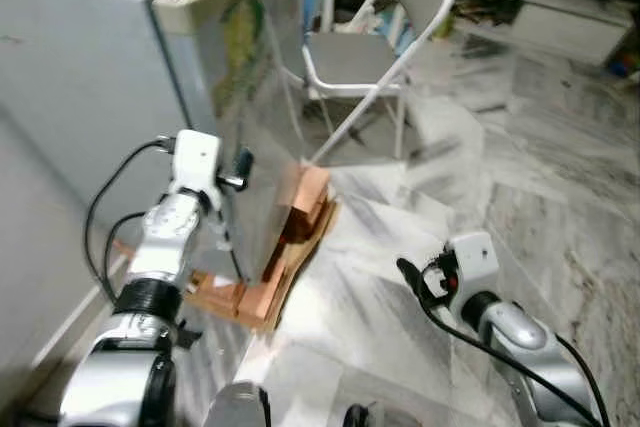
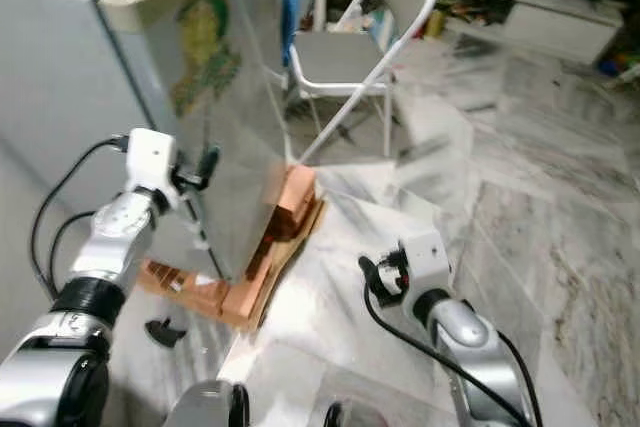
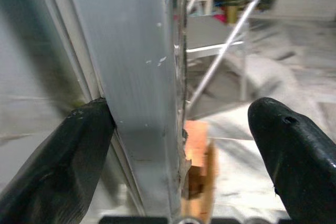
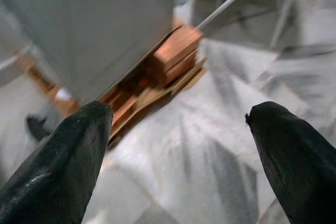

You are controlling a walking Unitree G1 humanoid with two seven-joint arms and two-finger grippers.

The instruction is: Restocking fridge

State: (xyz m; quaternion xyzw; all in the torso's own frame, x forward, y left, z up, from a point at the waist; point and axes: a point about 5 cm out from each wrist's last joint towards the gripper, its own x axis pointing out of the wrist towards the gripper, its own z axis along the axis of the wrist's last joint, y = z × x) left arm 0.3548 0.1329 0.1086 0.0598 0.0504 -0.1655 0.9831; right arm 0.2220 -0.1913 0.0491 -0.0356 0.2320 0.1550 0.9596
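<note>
We see the fridge (image 1: 120, 57), a pale grey box with a cream top edge, filling the upper left of the left eye view, its door closed and a faded sticker (image 2: 205, 47) on the side near the corner. It stands on a stack of orange-brown wooden blocks (image 1: 290, 247) that juts out from under it at the centre of the frame.

Our left gripper (image 3: 181, 156) is raised at the left of the frame, right up at the fridge's front corner edge. In the left wrist view its two black fingers (image 3: 63, 156) are spread wide apart, released, one on each side of the vertical grey door edge (image 3: 142, 77); the finger on the seal side touches or nearly touches the door, we cannot tell which, while the other is well clear of it.

Our right gripper (image 4: 178, 156) hangs low at the lower right of the left eye view, above the grey marble floor (image 1: 520, 177). Its fingers are likewise spread open and hold nothing; the right wrist view looks between them toward the wooden blocks and the bottom of the fridge.

A white folding chair (image 1: 385, 37) stands at the top centre of the frame, just beyond the fridge.
</note>
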